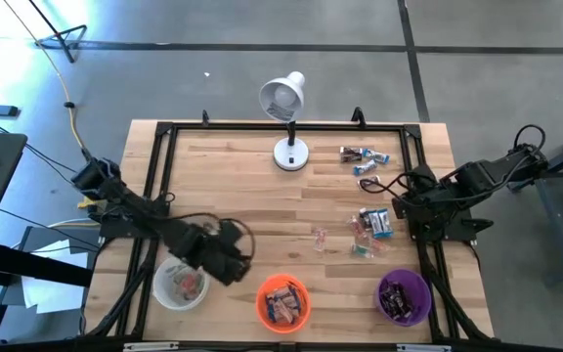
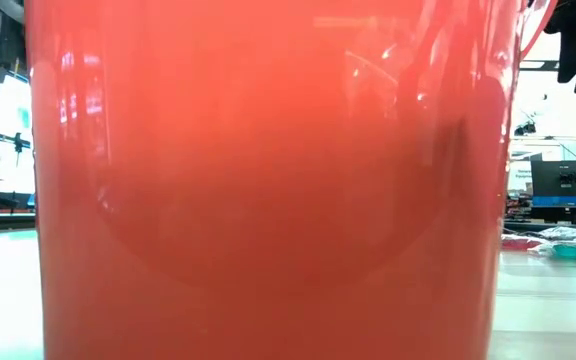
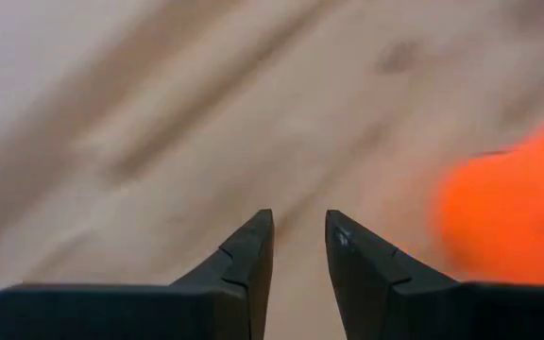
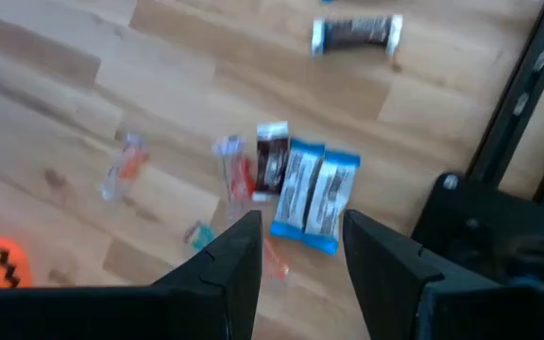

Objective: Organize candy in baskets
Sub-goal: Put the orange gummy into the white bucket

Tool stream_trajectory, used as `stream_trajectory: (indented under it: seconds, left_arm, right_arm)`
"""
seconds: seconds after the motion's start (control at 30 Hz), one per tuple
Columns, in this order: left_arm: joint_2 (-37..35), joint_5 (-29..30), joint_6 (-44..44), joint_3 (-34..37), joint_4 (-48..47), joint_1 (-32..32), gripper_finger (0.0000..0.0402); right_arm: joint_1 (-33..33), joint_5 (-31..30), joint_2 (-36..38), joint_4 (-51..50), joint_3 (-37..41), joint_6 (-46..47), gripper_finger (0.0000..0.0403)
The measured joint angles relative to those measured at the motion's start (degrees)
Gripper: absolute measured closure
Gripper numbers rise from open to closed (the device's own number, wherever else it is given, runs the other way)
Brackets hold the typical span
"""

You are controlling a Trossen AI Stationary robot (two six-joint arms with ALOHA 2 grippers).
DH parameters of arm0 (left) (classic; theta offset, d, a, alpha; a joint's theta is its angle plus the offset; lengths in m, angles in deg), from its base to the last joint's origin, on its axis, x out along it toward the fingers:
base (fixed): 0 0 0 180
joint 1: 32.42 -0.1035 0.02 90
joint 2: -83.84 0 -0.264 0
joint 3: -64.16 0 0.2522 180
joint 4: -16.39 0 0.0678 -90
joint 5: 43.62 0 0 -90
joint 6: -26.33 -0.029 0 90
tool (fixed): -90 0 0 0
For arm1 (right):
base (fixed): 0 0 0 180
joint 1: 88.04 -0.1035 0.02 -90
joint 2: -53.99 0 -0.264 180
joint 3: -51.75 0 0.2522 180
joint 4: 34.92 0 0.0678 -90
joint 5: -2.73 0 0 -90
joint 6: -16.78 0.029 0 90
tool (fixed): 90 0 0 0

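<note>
Three baskets (image 1: pixel 283 301) along table's (image 1: pixel 242 186) near edge; loose candy (image 1: pixel 374 223) right; lamp (image 1: pixel 286 117) behind.

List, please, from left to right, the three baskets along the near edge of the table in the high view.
White basket → orange basket → purple basket.

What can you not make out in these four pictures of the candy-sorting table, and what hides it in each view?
- Low view: the table and arms, blocked by the orange basket against the lens.
- Left wrist view: the wood is motion-blurred; the left gripper holds nothing.
- High view: candy in the white basket, partly under the left arm; wrapper print too small.
- Right wrist view: the small clear candies are blurred.
</note>
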Motion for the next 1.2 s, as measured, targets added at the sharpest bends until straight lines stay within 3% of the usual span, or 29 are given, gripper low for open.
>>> stream_trajectory:
  seconds: [0.13,0.37,0.53,0.73,0.87,1.03,1.2]
  left_arm:
    - [0.1,-1.0,-11.6,3.5,23.0,-5.4,0.0322]
    - [2.6,0.1,-23.8,-0.3,34.3,-18.0,0.0326]
    - [12.1,-6.2,-27.7,-10.3,31.0,-24.4,0.0326]
    - [25.8,-6.9,-26.9,-28.9,21.9,-26.7,0.0326]
    - [32.9,-7.1,-21.9,-39.1,11.5,-26.5,0.0326]
    - [39.7,-8.4,-15.4,-46.3,7.4,-26.0,0.0326]
    - [43.6,-15.9,-12.5,-50.6,9.2,-25.7,0.0317]
  right_arm:
    - [0.0,4.3,0.0,0.3,0.0,-1.4,0.0259]
    - [0.0,7.0,0.0,0.3,0.0,-9.5,0.0259]
    - [0.0,8.7,0.0,0.1,0.0,-15.4,0.0259]
    - [0.0,9.3,0.0,-1.2,0.0,-20.6,0.0259]
    - [0.0,9.5,0.1,-3.2,0.0,-23.0,0.0259]
    - [0.0,9.5,0.1,-3.3,0.0,-27.2,0.0259]
    - [0.0,9.5,0.1,-3.3,0.0,-31.5,0.0259]
